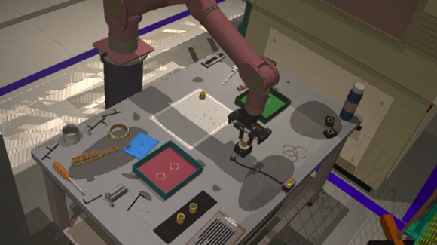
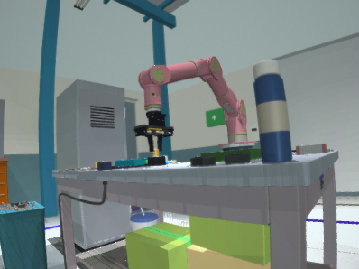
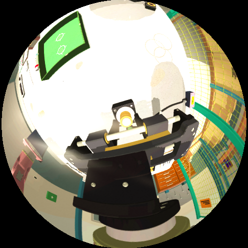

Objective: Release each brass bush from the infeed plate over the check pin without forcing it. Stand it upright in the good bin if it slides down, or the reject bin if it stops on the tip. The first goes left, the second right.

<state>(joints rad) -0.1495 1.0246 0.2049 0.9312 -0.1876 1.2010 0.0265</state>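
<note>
A brass bush [image 1: 245,141] [image 3: 125,118] stands on the check pin, above the pin's black base block [image 1: 242,150]. How far down the pin it sits, I cannot tell. My gripper [image 1: 247,135] [image 2: 155,141] [image 3: 127,124] hangs straight over it, open and holding nothing. Two more bushes [image 1: 187,212] stand on the black infeed plate at the front edge. One bush [image 1: 202,94] stands at the far edge of the pale mat. The red bin [image 1: 167,168] lies front left of the pin. The green bin [image 1: 262,103] [image 3: 62,45] lies behind it. Neither bin holds a bush.
The pale square mat [image 1: 193,116] lies left of the pin. A cable runs from the pin block to a small sensor box [image 1: 289,183]. A blue-and-white bottle [image 1: 352,101] [image 2: 271,113] stands at the table's right corner, with two black blocks [image 1: 329,126] near it. Hand tools lie along the left edge.
</note>
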